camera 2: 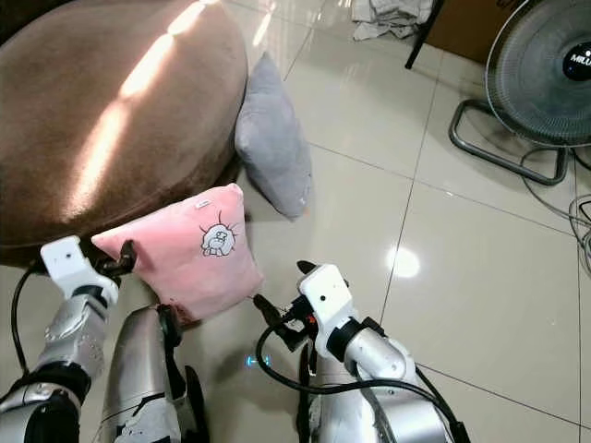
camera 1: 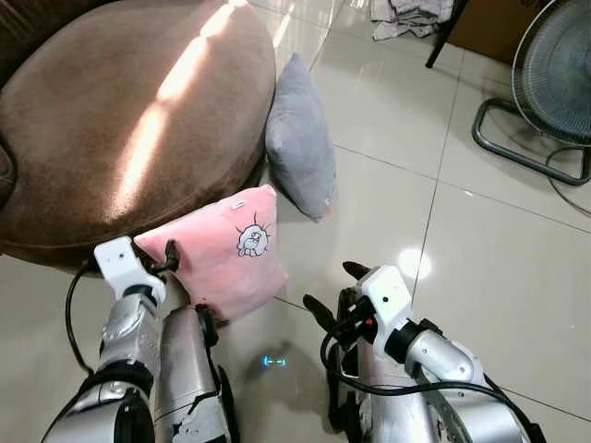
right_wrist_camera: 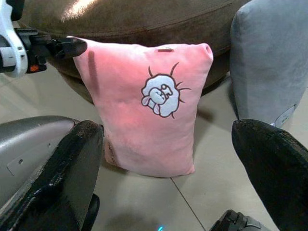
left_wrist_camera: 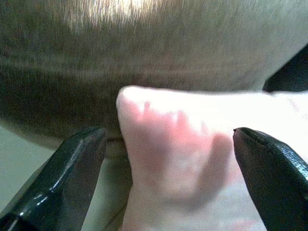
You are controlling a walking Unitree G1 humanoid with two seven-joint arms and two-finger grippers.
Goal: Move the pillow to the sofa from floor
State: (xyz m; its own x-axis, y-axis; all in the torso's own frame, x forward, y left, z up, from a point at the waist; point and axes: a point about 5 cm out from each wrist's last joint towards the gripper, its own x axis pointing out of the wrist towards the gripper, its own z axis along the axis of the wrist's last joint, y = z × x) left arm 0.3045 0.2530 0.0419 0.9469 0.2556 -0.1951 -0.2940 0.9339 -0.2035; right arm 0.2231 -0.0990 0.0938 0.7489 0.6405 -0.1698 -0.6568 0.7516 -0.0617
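Observation:
A pink pillow (camera 1: 226, 254) with a cartoon print stands on the tiled floor and leans against the round brown sofa (camera 1: 120, 111). My left gripper (camera 1: 169, 254) is at the pillow's upper left corner. In the left wrist view its fingers (left_wrist_camera: 77, 159) stand wide open with that pink corner (left_wrist_camera: 183, 144) between them, not squeezed. My right gripper (camera 1: 334, 288) is open, low and to the right of the pillow, a short way off it. The right wrist view looks straight at the pillow's face (right_wrist_camera: 149, 110).
A grey pillow (camera 1: 300, 138) leans on the sofa just behind the pink one. A floor fan (camera 1: 554, 65) with a cable stands at the far right. A pile of cloth (camera 1: 406, 18) and a dark furniture leg (camera 1: 441, 37) are at the back.

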